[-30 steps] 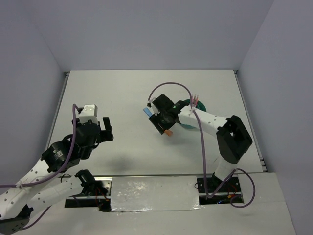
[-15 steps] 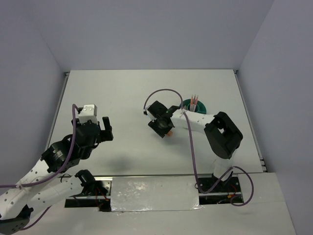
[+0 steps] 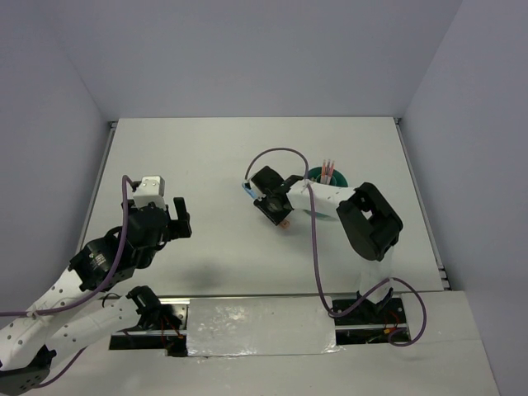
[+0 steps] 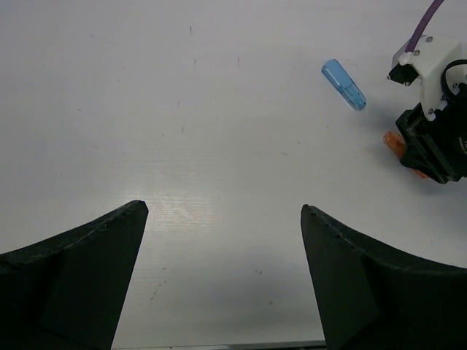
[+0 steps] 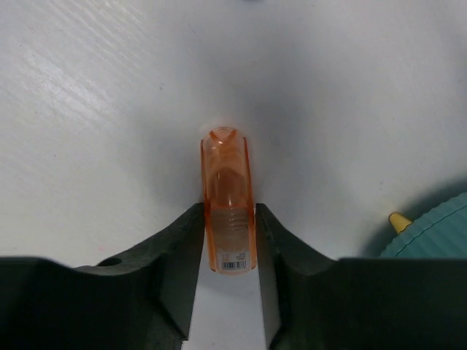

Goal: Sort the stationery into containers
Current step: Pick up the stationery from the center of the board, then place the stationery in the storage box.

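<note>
My right gripper is shut on an orange oblong piece, its fingers pressed against both sides at or just above the table. The piece's tip shows below the gripper in the top view. A blue oblong piece lies on the table just left of that gripper, and also shows in the left wrist view. The teal organiser cup stands right behind the right wrist, with thin pink-red pens upright in it. My left gripper is open and empty over bare table at the left.
The teal cup's ribbed rim and a small yellow tip lie just right of the right gripper. The right arm's purple cable loops above the gripper. Walls enclose the table on three sides.
The right arm folded in and its gripper came down over the orange piece and closed on it. The blue piece shows again beside it. The left arm has not moved.
</note>
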`<state>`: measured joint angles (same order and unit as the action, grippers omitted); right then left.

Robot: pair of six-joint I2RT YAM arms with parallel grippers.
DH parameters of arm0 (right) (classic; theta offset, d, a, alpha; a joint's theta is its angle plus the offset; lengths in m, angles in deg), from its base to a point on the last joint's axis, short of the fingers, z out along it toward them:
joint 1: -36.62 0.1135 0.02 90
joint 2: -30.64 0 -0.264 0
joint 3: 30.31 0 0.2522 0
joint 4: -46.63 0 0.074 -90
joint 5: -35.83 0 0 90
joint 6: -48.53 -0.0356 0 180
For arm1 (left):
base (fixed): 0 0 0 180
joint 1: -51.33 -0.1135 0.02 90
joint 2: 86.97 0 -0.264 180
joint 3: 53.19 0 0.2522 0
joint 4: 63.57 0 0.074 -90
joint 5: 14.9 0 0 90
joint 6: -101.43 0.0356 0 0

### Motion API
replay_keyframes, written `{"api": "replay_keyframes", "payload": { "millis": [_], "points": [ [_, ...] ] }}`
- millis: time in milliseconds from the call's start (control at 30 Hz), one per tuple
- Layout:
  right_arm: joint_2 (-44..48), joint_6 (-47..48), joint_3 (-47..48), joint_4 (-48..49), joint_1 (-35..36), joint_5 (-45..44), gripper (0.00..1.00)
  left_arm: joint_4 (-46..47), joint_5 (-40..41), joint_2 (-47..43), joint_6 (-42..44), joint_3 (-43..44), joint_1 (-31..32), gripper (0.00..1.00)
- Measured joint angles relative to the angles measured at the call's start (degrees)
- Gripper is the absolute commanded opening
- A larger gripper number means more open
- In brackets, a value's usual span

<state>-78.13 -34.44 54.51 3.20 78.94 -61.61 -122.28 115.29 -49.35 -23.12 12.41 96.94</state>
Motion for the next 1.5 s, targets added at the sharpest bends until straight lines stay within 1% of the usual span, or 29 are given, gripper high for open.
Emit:
{"api": "replay_keyframes", "payload": {
  "millis": [33,67,133,200,233,533,633,733,833,933,1000,1167,1267,1500],
  "points": [
    [-0.1,0.0,0.0,0.2,0.0,0.3,0.31,0.0,0.0,0.0,0.0,0.0,0.0,0.99],
    [-0.1,0.0,0.1,0.2,-0.2,0.3,0.23,0.0,-0.1,0.0,0.0,0.0,0.0,0.99],
    [-0.1,-0.1,0.2,0.3,-0.3,0.4,0.18,0.0,-0.1,0.0,0.1,0.0,0.0,0.99],
    [-0.1,-0.1,0.2,0.4,-0.3,0.5,0.05,0.1,-0.3,0.0,0.1,0.0,0.0,0.99],
    [0.0,-0.1,0.1,0.4,-0.4,0.6,0.0,0.1,-0.4,0.0,0.1,0.0,0.0,0.99],
    [4.5,-2.6,-4.2,2.6,-3.6,5.0,0.01,0.3,-0.7,0.0,0.3,0.0,0.0,0.99],
    [7.3,-4.2,-5.2,2.7,-4.3,5.2,0.01,0.4,-0.7,-0.1,0.3,0.0,0.0,0.99],
    [12.1,-6.0,-6.6,2.6,-4.3,5.2,0.01,0.4,-0.7,-0.1,0.3,0.0,0.0,0.99],
    [17.6,-7.4,-6.9,2.3,-4.3,4.4,0.02,0.4,-0.7,-0.2,0.3,0.0,0.0,0.99],
    [22.5,-7.6,-6.6,0.7,-4.3,1.5,0.03,0.4,-0.7,-0.3,0.3,0.0,0.0,0.99],
    [24.0,-7.5,-5.8,-0.9,-4.6,-0.9,0.04,0.4,-0.9,-0.3,0.3,0.0,0.0,0.99],
    [24.0,-5.6,-4.5,-3.2,-6.8,-5.7,0.07,0.4,-1.1,-0.3,0.3,0.0,-0.1,0.99],
    [23.1,-4.3,-4.2,-4.5,-8.1,-8.1,0.08,0.4,-1.1,-0.3,0.3,0.0,0.0,0.99],
    [21.1,-2.6,-3.5,-5.0,-9.5,-9.9,0.1,0.5,-1.5,-0.3,1.3,0.0,-0.1,0.99]
  ]
}}
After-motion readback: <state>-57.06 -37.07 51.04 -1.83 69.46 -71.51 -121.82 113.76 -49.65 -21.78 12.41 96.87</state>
